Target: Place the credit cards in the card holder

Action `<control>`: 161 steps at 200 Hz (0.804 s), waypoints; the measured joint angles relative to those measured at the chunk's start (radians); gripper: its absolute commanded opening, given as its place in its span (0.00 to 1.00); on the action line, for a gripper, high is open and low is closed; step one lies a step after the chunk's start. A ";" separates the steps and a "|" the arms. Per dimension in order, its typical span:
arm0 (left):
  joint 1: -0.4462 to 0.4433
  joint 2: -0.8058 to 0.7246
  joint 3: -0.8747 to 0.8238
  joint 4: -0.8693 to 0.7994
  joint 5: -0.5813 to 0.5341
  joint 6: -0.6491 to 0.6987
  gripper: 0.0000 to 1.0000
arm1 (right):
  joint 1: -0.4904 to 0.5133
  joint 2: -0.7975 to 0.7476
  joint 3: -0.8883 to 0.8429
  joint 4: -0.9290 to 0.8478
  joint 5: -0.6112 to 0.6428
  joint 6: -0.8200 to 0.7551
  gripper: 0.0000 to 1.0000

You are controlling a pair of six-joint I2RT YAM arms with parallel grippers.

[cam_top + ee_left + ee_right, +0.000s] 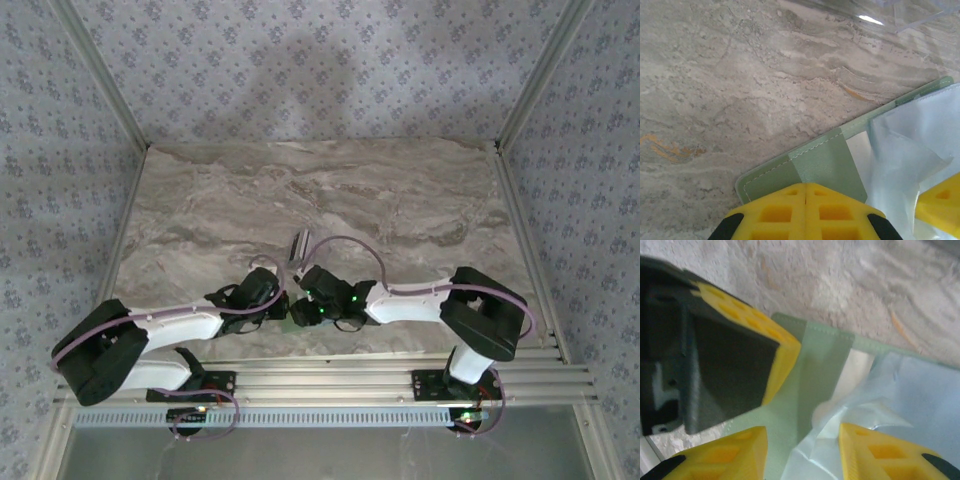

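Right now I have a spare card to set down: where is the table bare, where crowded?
Bare: the far half of the grey marble tabletop, along the patterned back wall, and both side margins. Crowded: the near middle, where left gripper and right gripper meet over the sage-green bifold card holder, a silvery stack of cards just beyond.

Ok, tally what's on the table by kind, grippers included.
Grippers: 2, the left gripper shut and the right gripper open.
Card holder: 1, sage green.
Credit card pile: 1, its cards too small to count.
Total: 4.
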 measured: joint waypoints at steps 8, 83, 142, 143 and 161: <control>0.000 -0.001 -0.002 0.000 -0.002 0.000 0.05 | 0.005 -0.003 -0.016 0.010 -0.001 0.008 0.45; 0.001 -0.004 -0.002 0.000 -0.003 0.000 0.06 | 0.121 -0.075 -0.094 0.037 0.016 0.066 0.53; 0.006 -0.007 -0.002 -0.003 -0.002 0.000 0.06 | 0.156 -0.101 -0.118 0.023 0.091 0.097 0.55; 0.006 -0.007 -0.002 -0.004 -0.002 0.000 0.06 | 0.156 -0.101 -0.118 0.022 0.091 0.097 0.55; 0.006 -0.007 -0.002 -0.004 -0.002 0.000 0.06 | 0.151 -0.101 -0.115 0.004 0.104 0.097 0.56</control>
